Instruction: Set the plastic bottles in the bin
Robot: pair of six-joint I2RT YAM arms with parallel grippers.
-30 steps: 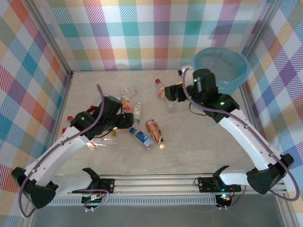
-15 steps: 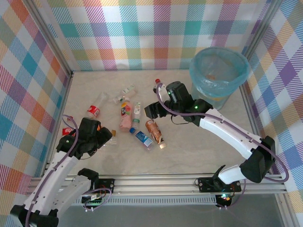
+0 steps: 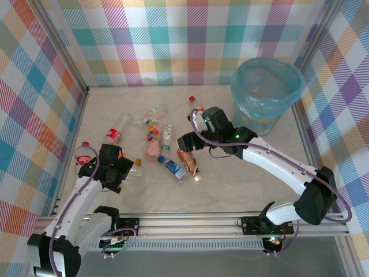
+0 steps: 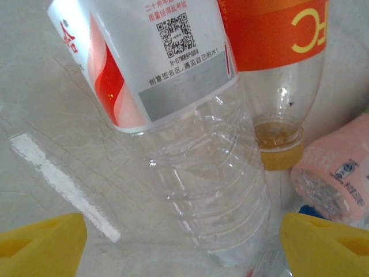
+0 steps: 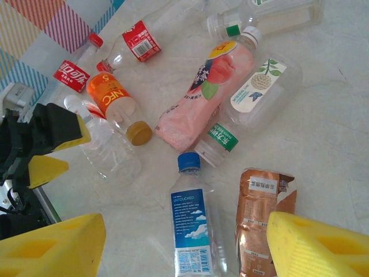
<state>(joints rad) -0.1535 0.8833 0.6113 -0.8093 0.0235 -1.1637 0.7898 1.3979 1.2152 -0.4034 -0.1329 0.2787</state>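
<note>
Several plastic bottles lie scattered left of centre on the table. My left gripper (image 3: 121, 172) is open low over a clear bottle with a red-and-white label (image 4: 173, 109), whose ribbed end lies between the yellow fingertips (image 4: 40, 245). Beside it lie an orange-labelled bottle with a yellow cap (image 4: 277, 86) and a pink bottle (image 4: 340, 179). My right gripper (image 3: 185, 143) hangs open above a blue-labelled bottle (image 5: 190, 225), with a crumpled copper bottle (image 5: 262, 213) by its right finger. The bin (image 3: 266, 86), lined with a light-blue bag, stands at the far right.
More bottles lie around: a green-labelled clear one (image 5: 248, 109), a red-labelled one (image 3: 117, 129), a red-capped one (image 3: 196, 105) near the bin and one (image 3: 85, 153) by the left wall. Checked walls enclose the table on three sides.
The right arm swung away from the bin, uncovering it, and came down over the blue and copper bottles. The left gripper drew back toward the near left and opened wider.
</note>
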